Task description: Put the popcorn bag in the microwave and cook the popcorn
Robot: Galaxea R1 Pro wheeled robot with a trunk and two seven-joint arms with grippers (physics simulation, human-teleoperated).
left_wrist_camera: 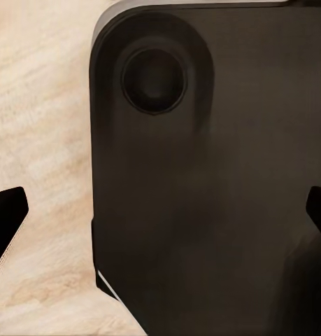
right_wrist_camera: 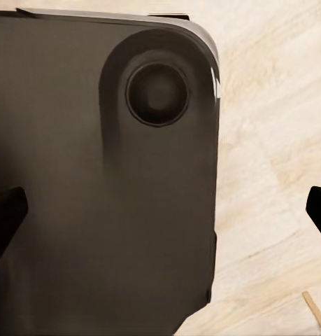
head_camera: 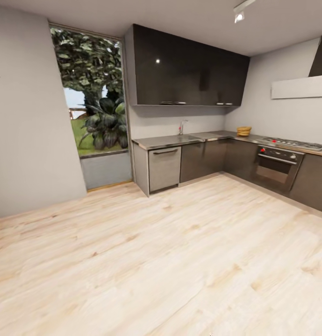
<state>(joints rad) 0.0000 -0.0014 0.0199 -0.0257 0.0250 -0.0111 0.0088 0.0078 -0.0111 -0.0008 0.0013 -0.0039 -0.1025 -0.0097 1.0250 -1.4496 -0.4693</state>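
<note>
We stood well back from the kitchen units, with a wide stretch of pale wooden floor (head_camera: 170, 261) between us and them. The countertop (head_camera: 179, 139), a grey shiny tabletop, ran along the far wall from beside the window (head_camera: 90, 93), turned the corner and went on to the right. On it we saw a tap (head_camera: 182, 127) over the sink, a small tan stack (head_camera: 244, 131) near the corner that was too small to identify, and a hob (head_camera: 291, 143) above the oven (head_camera: 275, 169). Dark wall cupboards (head_camera: 189, 70) hung above. We could not make out the popcorn bag or the microwave anywhere on the tabletop.

The left tool (left_wrist_camera: 160, 213) hung with its fingertips wide apart over the robot's dark base (left_wrist_camera: 216, 182) and the floor, holding nothing. The right tool (right_wrist_camera: 160, 213) was likewise spread apart and empty above the base.
</note>
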